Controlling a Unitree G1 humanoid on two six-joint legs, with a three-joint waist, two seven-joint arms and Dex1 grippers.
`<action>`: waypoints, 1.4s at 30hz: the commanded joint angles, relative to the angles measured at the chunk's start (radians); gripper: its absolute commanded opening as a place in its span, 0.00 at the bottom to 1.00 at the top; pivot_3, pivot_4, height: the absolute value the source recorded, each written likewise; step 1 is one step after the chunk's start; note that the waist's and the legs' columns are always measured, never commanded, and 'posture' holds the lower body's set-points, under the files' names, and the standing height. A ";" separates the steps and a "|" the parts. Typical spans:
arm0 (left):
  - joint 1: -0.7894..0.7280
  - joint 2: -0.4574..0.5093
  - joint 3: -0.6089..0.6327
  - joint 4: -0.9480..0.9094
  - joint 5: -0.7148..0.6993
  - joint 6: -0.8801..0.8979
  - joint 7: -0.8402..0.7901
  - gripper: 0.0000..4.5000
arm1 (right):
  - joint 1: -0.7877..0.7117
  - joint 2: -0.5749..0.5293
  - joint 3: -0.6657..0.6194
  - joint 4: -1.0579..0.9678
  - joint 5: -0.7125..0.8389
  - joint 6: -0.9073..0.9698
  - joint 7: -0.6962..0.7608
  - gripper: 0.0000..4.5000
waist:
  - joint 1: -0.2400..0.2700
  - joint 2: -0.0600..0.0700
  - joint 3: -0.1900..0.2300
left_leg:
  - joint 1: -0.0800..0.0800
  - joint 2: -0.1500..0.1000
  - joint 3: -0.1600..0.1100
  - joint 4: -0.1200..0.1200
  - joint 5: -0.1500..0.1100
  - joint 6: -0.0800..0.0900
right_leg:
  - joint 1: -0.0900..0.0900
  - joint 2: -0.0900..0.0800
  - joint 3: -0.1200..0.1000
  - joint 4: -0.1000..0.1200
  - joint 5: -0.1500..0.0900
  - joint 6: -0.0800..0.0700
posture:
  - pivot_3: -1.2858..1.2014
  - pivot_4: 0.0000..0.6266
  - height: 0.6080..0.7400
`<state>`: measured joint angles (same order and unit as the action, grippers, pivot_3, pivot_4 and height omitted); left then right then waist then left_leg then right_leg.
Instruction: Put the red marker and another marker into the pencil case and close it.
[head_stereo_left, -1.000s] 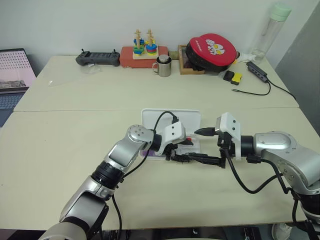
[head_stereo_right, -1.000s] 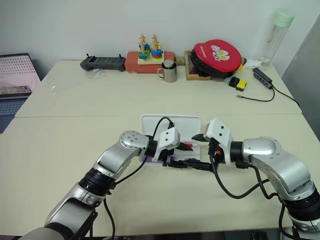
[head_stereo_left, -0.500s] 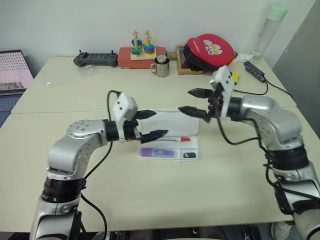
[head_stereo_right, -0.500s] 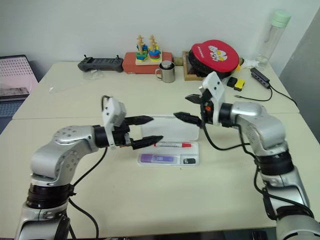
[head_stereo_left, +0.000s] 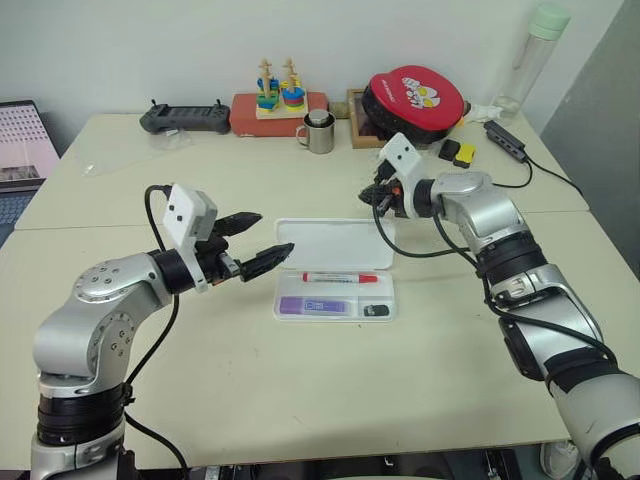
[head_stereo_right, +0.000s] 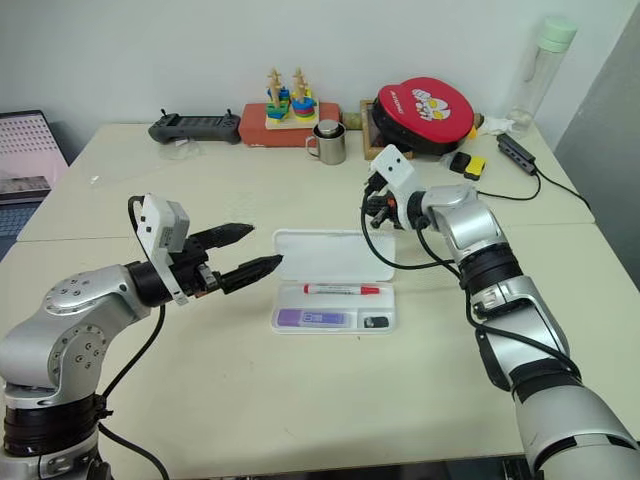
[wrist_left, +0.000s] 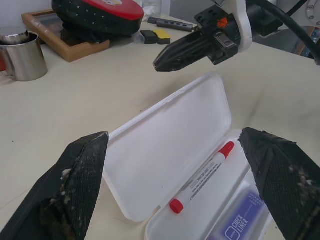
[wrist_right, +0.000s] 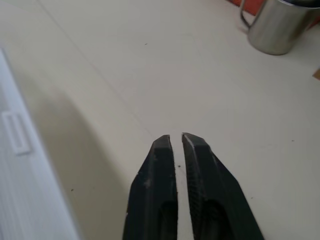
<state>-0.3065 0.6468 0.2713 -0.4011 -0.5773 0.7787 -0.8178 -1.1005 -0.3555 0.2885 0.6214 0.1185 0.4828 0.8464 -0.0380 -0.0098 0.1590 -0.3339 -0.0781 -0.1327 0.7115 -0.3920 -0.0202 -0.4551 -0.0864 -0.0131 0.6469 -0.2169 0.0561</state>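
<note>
Head view: pencil case (head_stereo_left: 335, 262) lies open on desk (head_stereo_left: 300, 380), lid tilted up at far side. Red marker (head_stereo_left: 340, 277) and purple marker (head_stereo_left: 319, 305) inside. Left pincer (head_stereo_left: 262, 240) spread wide, empty, just left of case. Right pincer (head_stereo_left: 372, 199) closed, empty, behind lid's far right corner.

Left wrist view: red marker (wrist_left: 202, 176) beside lid; purple label reads "CHECK LINER" (partly cut off).

Right wrist view: right pincer (wrist_right: 176, 139) shut over bare desk, near steel mug (wrist_right: 277, 25).
</note>
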 joint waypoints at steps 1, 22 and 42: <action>-0.012 0.036 0.040 -0.015 -0.053 0.011 0.001 1.00 | 0.047 -0.022 0.029 -0.134 -0.011 -0.007 0.101 0.01 | 0.000 0.000 0.000 | 0.000 0.000 0.000 0.000 0.000 0.000 | 0.000 0.000 0.000 0.000 0.000 0.000 | 0.52 0.24 1.00; 0.138 0.231 -0.028 -0.109 -0.142 0.014 -0.139 1.00 | 0.343 -0.150 0.203 -0.591 -0.038 0.101 0.336 0.01 | 0.006 0.001 0.000 | 0.000 0.000 0.000 -0.001 0.000 0.000 | 0.000 0.000 0.000 0.000 0.000 0.000 | 0.52 0.24 1.00; 0.058 0.133 -0.008 0.157 -0.024 -0.064 0.061 1.00 | 0.523 -0.192 -0.176 -0.728 0.213 0.235 0.221 0.12 | 0.012 0.001 0.000 | 0.002 0.000 -0.002 -0.001 0.000 0.000 | 0.003 0.001 0.000 -0.001 0.000 0.000 | 0.52 0.24 1.00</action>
<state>-0.2307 0.7823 0.2373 -0.2846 -0.6430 0.7508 -0.7941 -0.5896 -0.5196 0.1657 -0.0793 0.3147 0.7032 1.1000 -0.0263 -0.0088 0.1590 -0.3313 -0.0778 -0.1343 0.7104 -0.3922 -0.0204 -0.4518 -0.0859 -0.0133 0.6458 -0.2171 0.0559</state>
